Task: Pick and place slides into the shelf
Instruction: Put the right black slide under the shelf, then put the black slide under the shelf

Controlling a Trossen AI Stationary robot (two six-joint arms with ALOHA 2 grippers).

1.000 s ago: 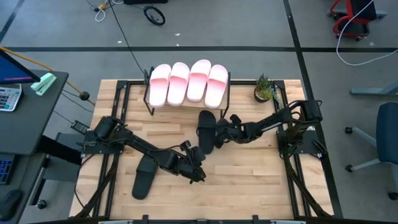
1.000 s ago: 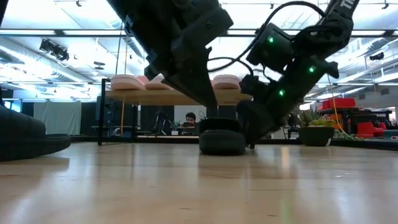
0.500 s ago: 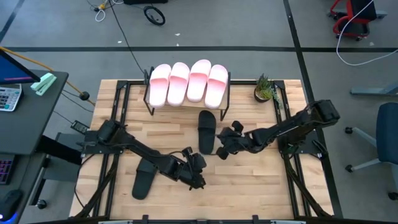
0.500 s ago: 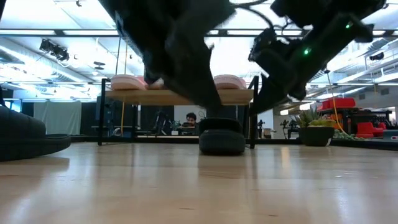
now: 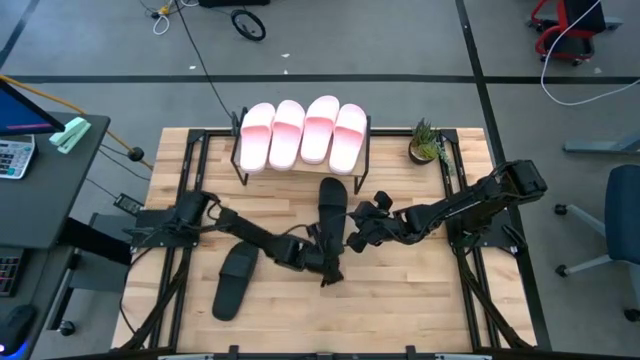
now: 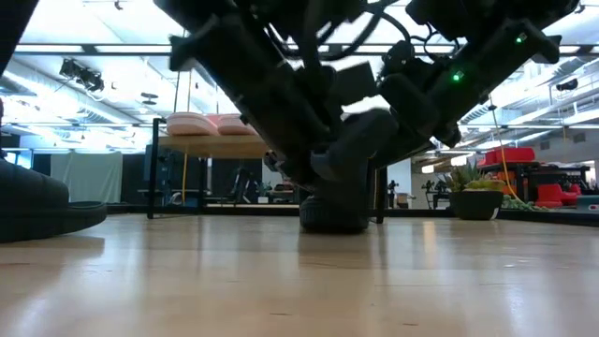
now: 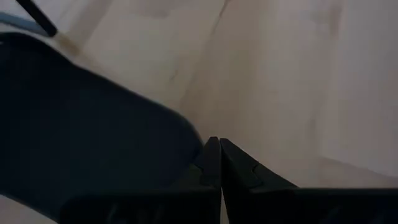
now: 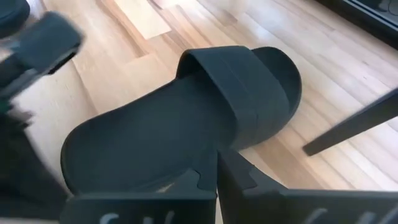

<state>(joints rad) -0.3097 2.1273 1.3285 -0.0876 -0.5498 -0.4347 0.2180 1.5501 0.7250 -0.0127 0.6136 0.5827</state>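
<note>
Four light pink slides [image 5: 303, 133] lie side by side on the shelf [image 5: 240, 172] at the table's far side; the low view shows them [image 6: 192, 124] on its plank [image 6: 215, 146]. One black slide [image 5: 332, 205] lies flat before the shelf, toe toward it. The second black slide [image 5: 235, 282] lies near the table's left front. My left gripper [image 5: 330, 268] is shut, close by the first slide's heel end. My right gripper [image 5: 352, 240] is shut and stands just right of that slide [image 8: 186, 118], apart from it. My left gripper has its shut fingertips [image 7: 214, 155] right beside the rounded edge of the black slide [image 7: 81, 124], coming low over the table from the left. Whether they touch the slide, I cannot tell. The slide lies flat on the table.
A small potted plant [image 5: 428, 143] stands at the table's far right corner, right of the shelf. Black frame rails run along the table's left and right sides. Bare planks lie between the two black slides and along the near edge. A desk with a calculator stands left of the table.
My right gripper has risen a little beside the black slide, leaving it flat before the shelf. My left gripper has come lower and a little to the right, close by that slide's heel end.
</note>
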